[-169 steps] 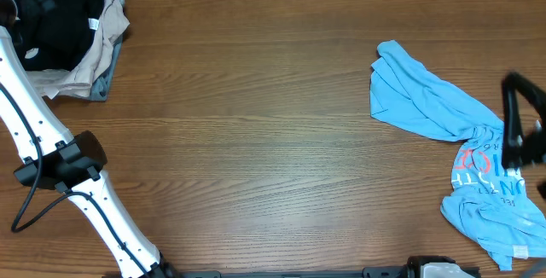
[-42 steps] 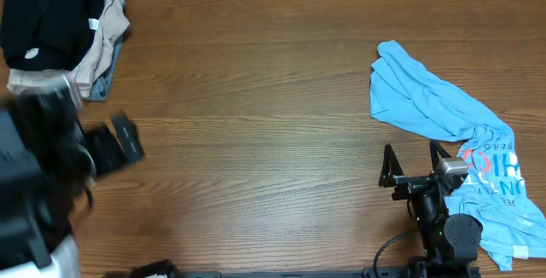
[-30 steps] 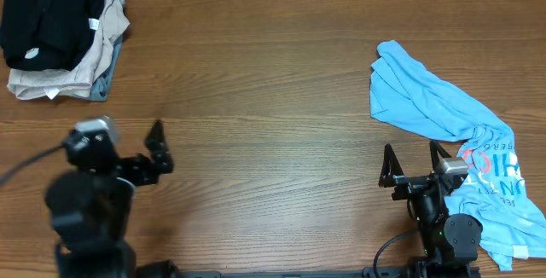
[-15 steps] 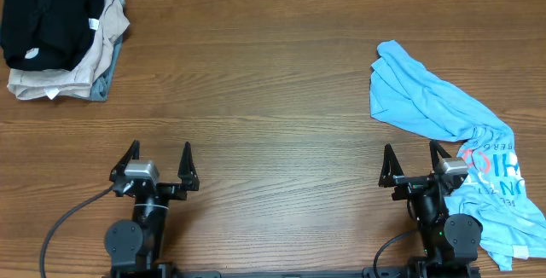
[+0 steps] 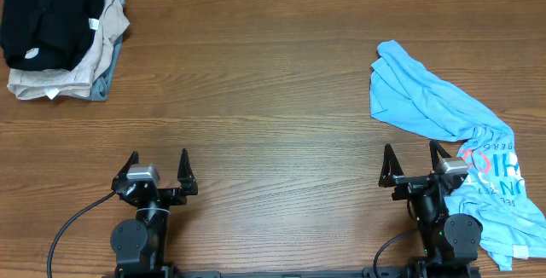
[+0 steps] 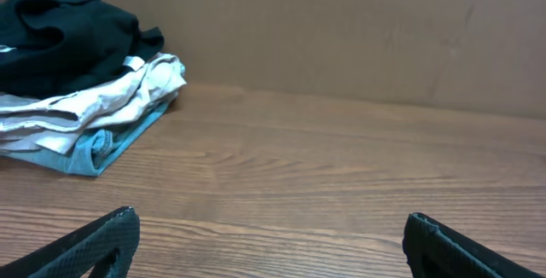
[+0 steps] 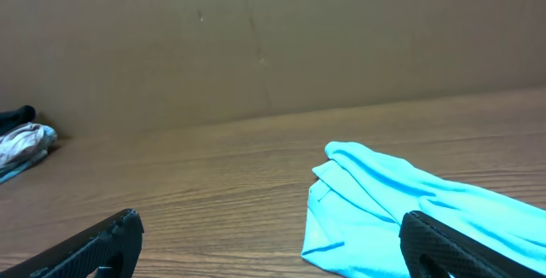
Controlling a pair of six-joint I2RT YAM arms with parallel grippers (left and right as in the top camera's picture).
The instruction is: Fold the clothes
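A crumpled light blue T-shirt [image 5: 444, 116] with printed letters lies unfolded at the right of the table; it also shows in the right wrist view [image 7: 401, 205]. A pile of folded clothes [image 5: 60, 35], black on top of beige and grey-blue, sits at the far left corner and shows in the left wrist view [image 6: 81, 82]. My left gripper [image 5: 157, 163] is open and empty, raised at the front left [image 6: 273, 235]. My right gripper [image 5: 411, 159] is open and empty at the front right [image 7: 273, 240], just left of the shirt's lower part.
A brown cardboard wall [image 6: 341, 31] runs along the table's far edge. Bare wood table [image 5: 256, 99] lies between the pile and the shirt. A black cable [image 5: 72, 227] trails from the left arm near the front edge.
The left arm swung down from the folded pile at the far left and settled at the front left with jaws open. The right arm came to rest earlier and stayed still.
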